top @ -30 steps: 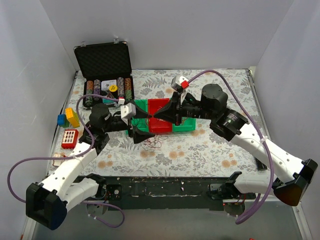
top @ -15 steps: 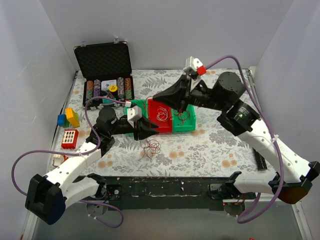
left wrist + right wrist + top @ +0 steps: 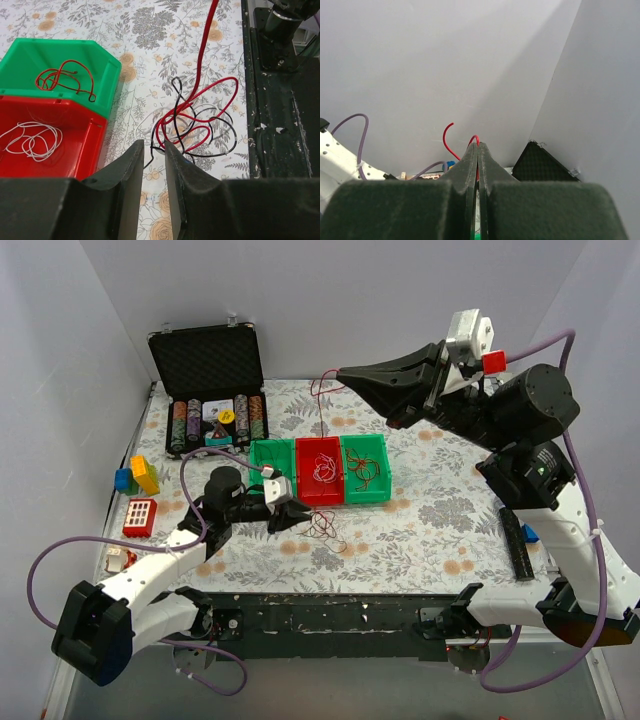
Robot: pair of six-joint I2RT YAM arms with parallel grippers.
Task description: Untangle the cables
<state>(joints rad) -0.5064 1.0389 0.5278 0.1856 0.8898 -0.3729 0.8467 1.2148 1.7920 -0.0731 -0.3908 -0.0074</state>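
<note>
A tangle of red and black cables [image 3: 325,527] [image 3: 200,130] lies on the flowered cloth in front of the bins. One red cable [image 3: 321,405] [image 3: 447,140] rises taut from it to my right gripper [image 3: 343,372] [image 3: 478,145], which is held high above the table and shut on it. My left gripper [image 3: 303,517] [image 3: 154,147] sits low at the tangle's left edge. Its jaws stand a narrow gap apart, with a black strand's end lying between the tips. A white cable [image 3: 32,142] rests in the red bin [image 3: 303,452]. A red coil [image 3: 65,82] lies in the right green bin [image 3: 385,475].
A second green bin [image 3: 262,455] adjoins the red one on its left. An open case of poker chips [image 3: 210,380] stands at the back left. Toy blocks [image 3: 140,475] and a red piece [image 3: 140,517] lie at the left edge. A black bar [image 3: 517,545] lies at the right.
My right gripper has risen up and to the right, drawing the red cable out of the tangle. My left gripper has moved down beside the tangle and narrowed its jaws.
</note>
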